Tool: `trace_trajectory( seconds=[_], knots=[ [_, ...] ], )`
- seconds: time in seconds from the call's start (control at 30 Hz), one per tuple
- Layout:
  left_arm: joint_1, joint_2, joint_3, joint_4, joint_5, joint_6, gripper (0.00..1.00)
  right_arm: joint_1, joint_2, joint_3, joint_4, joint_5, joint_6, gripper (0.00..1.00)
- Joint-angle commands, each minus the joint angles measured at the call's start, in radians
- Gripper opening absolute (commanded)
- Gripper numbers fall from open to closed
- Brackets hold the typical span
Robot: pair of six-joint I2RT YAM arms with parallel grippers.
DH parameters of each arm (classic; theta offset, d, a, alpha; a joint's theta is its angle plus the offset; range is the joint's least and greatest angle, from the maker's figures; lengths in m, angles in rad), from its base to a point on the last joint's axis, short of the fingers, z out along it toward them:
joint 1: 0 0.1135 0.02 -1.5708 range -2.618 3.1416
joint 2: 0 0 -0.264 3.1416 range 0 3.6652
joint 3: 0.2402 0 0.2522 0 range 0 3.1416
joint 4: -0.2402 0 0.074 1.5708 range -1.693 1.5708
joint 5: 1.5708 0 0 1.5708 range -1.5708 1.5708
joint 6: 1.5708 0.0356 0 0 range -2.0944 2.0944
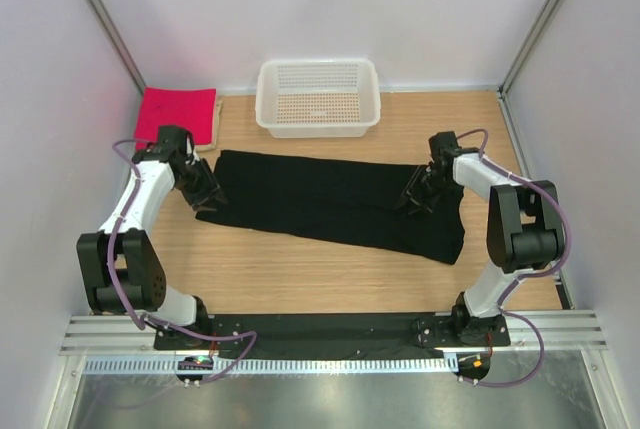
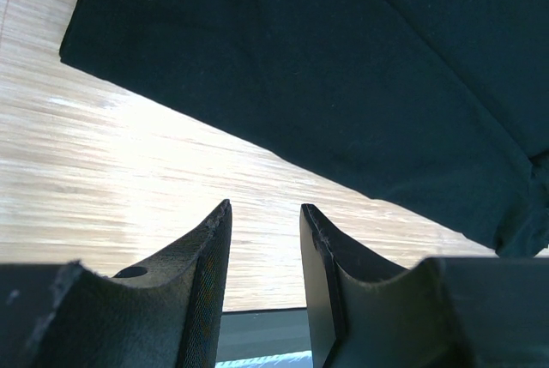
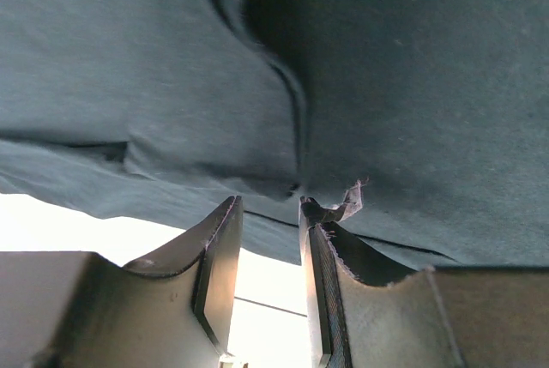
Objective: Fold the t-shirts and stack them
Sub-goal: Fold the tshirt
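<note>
**Black shirt banded lengthwise; a crosswise fold is being set up**

The large plain black cloth t-shirt (image 1: 330,204) is laid across the middle of the pale wooden counter (image 1: 300,284) as a long, narrow band, slanting slightly nearer the arms on its right. It is judged to be folded lengthwise already, with the crosswise folds not yet made.

The left pincer (image 1: 208,192) is placed at the band's left end. In the left wrist view its jaws (image 2: 264,207) are seen partly apart with nothing between them, and bare wood lies between the tips and the shirt's edge. The right pincer (image 1: 416,197) is set over the right portion of the band. In the right wrist view its jaws (image 3: 268,201) are partly apart, with a raised crease of black cloth right at the tips. No fabric is seen gripped between them.

For the next move, both ends would need to be pinched through all layers and carried over evenly, so that the band is not skewed.

At the far left a folded bright pink-red cloth shirt (image 1: 177,112) is stacked on a beige cloth shirt (image 1: 217,121), of which only an edge is shown. A white plastic mesh basket (image 1: 318,129) is stood at the far edge.
</note>
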Motion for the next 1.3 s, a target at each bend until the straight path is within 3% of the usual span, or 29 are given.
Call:
trace_trajectory(
  seconds=[0.0,0.3,0.5,0.77,0.9,1.0,1.03,1.13,1.27],
  knots=[
    [0.006,-0.019,0.025,-0.019,0.021,0.006,0.39,-0.004,-0.025,-0.013,0.007,0.015,-0.002,0.4],
    [0.004,-0.017,0.028,-0.019,0.02,0.005,0.39,-0.004,0.027,0.014,0.056,0.001,-0.002,0.36],
    [0.004,-0.022,0.028,-0.023,0.007,0.008,0.39,0.001,0.077,0.103,0.056,-0.018,-0.003,0.02],
    [0.006,-0.02,0.025,-0.013,0.011,-0.008,0.39,0.096,0.194,0.314,0.125,-0.095,0.047,0.01],
    [0.006,-0.014,0.026,-0.014,0.015,-0.011,0.39,0.152,0.312,0.479,0.148,-0.159,0.048,0.11],
    [0.006,-0.014,0.026,-0.019,0.017,-0.011,0.39,0.157,0.383,0.594,0.128,-0.216,0.006,0.24],
    [0.006,-0.014,0.026,-0.02,0.014,-0.011,0.39,0.154,0.392,0.614,0.115,-0.215,-0.009,0.34],
    [0.006,-0.025,0.017,-0.022,0.011,-0.011,0.39,0.128,0.384,0.659,0.026,-0.16,-0.078,0.48],
    [0.004,-0.034,0.003,-0.019,0.014,-0.011,0.39,0.087,0.325,0.608,-0.048,-0.088,-0.144,0.49]
  ],
)
